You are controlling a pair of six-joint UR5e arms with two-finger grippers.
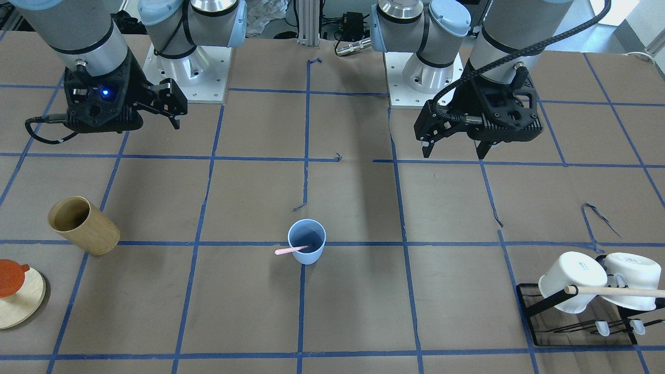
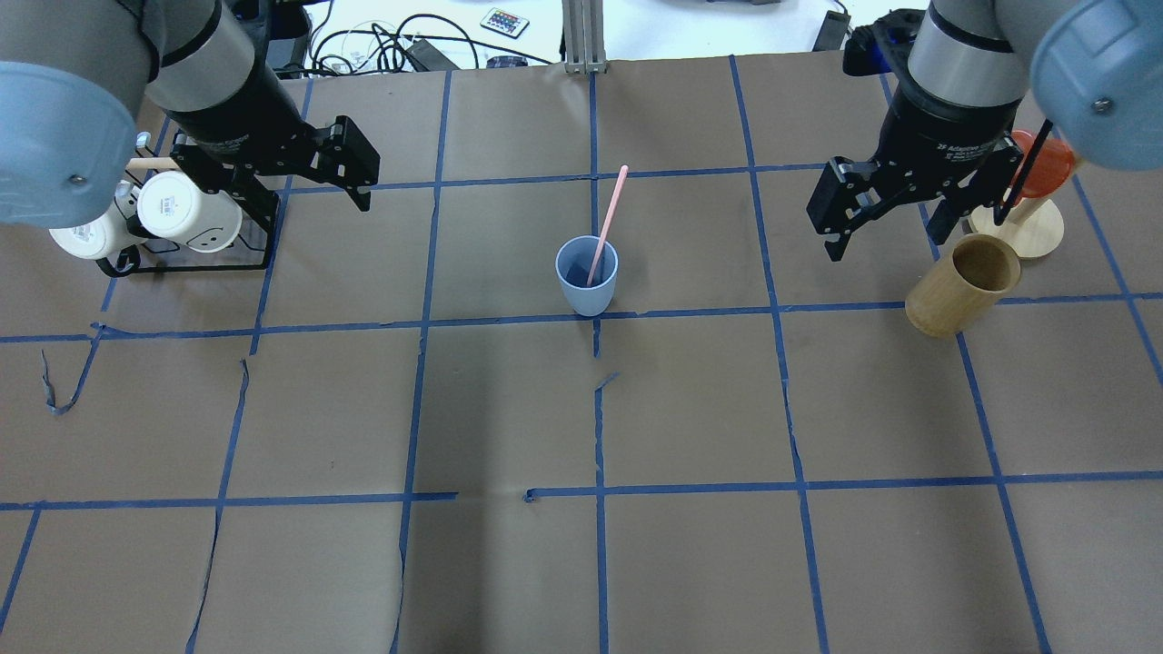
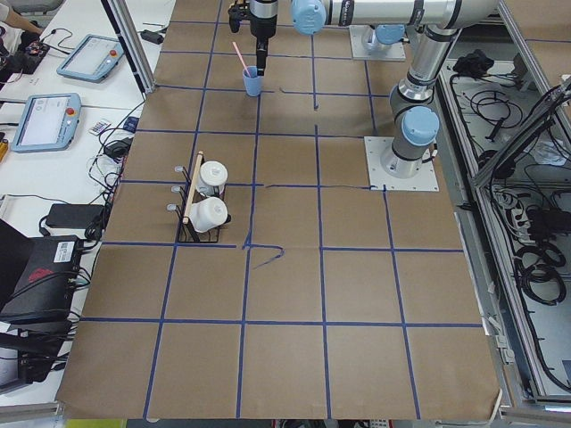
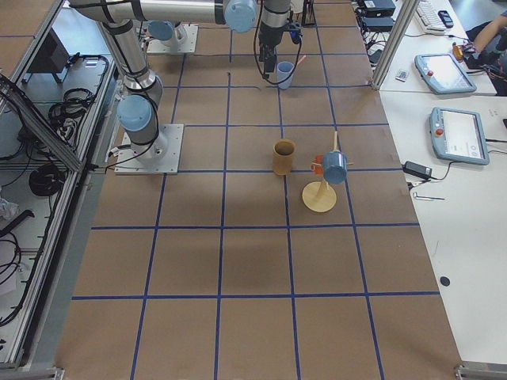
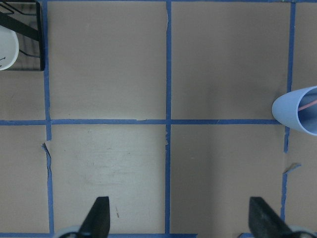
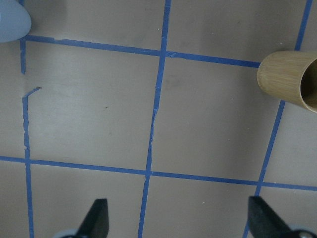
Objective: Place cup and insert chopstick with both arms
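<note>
Cup [image 2: 587, 289] light blue; chopstick [image 2: 612, 211] pale pink; table [image 2: 690, 563] brown, blue grid pattern

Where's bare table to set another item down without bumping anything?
Bare: the wide stretch on the robot's side of the cup, plus the squares below the left gripper and right gripper. Crowded: the left end with the mug rack, the right end with the wooden cup and round stand.
</note>
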